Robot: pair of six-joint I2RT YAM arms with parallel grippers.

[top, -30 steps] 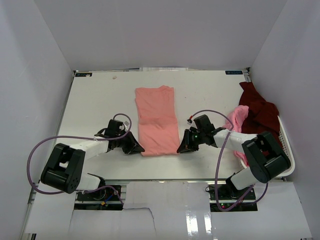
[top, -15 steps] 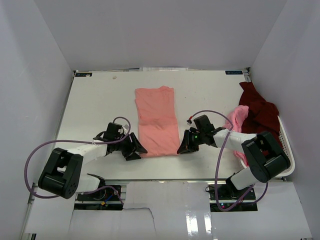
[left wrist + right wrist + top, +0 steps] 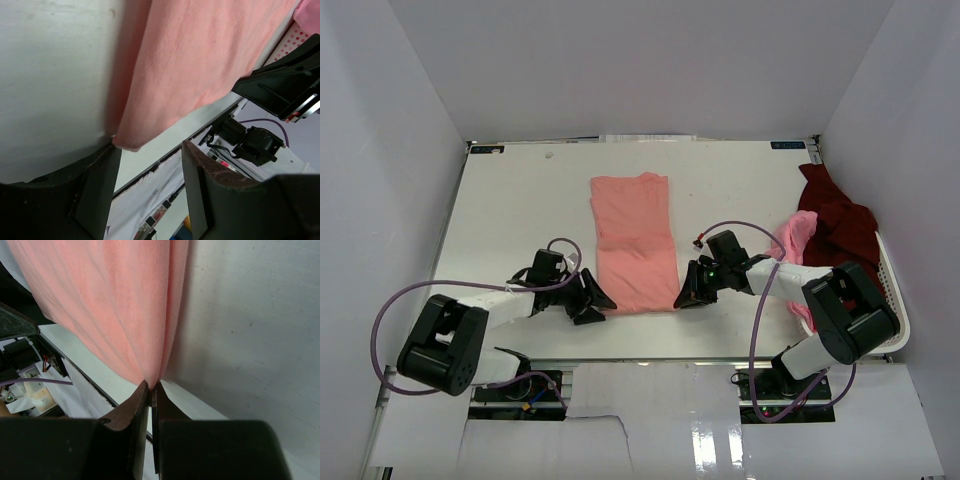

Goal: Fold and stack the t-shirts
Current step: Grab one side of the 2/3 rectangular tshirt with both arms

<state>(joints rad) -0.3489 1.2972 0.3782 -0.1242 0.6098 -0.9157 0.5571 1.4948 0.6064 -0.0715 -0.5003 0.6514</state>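
Note:
A salmon-pink t-shirt (image 3: 634, 240) lies folded into a long strip down the middle of the table. My right gripper (image 3: 682, 299) is shut on its near right corner; in the right wrist view the cloth (image 3: 115, 305) is pinched between the closed fingertips (image 3: 143, 390). My left gripper (image 3: 597, 305) is open at the near left corner; in the left wrist view the cloth's corner (image 3: 127, 141) sits by the left finger (image 3: 95, 190), not clamped. A lighter pink t-shirt (image 3: 792, 237) and a dark maroon t-shirt (image 3: 837, 220) lie heaped at the right.
A white slotted basket (image 3: 894, 290) stands at the right edge, under the heaped shirts. The table's near edge (image 3: 640, 345) runs just below both grippers. White walls enclose the table on three sides.
My left gripper has slid nearer, down to the shirt's near left corner. The right gripper and the shirt have stayed put.

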